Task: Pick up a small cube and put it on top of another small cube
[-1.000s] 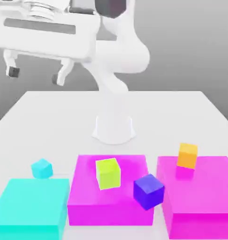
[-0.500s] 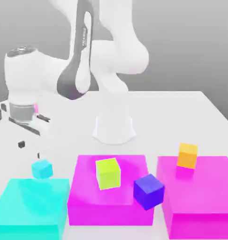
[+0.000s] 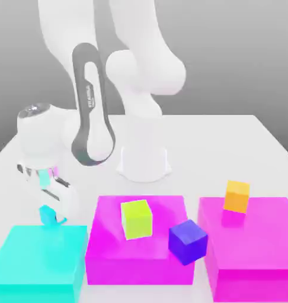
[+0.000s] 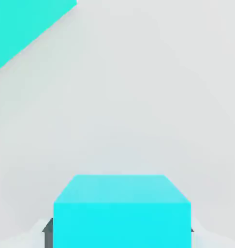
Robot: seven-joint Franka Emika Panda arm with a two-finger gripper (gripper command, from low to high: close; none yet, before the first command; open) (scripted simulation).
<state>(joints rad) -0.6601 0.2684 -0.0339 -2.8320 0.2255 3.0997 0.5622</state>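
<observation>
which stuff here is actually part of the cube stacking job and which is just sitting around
In the job: claw, shut on the small cyan cube; possible targets: yellow cube, blue cube, orange cube.
Lying about: cyan block, two magenta blocks, table.

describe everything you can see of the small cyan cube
The small cyan cube is a plain, matte-looking block of uniform cyan with sharp edges and no markings. It sits on the white table at the exterior view's left, just behind the large cyan block and apart from the magenta blocks. The pincer is shut on it; in the hand view the cube sits between dark finger pads at its sides.
</observation>
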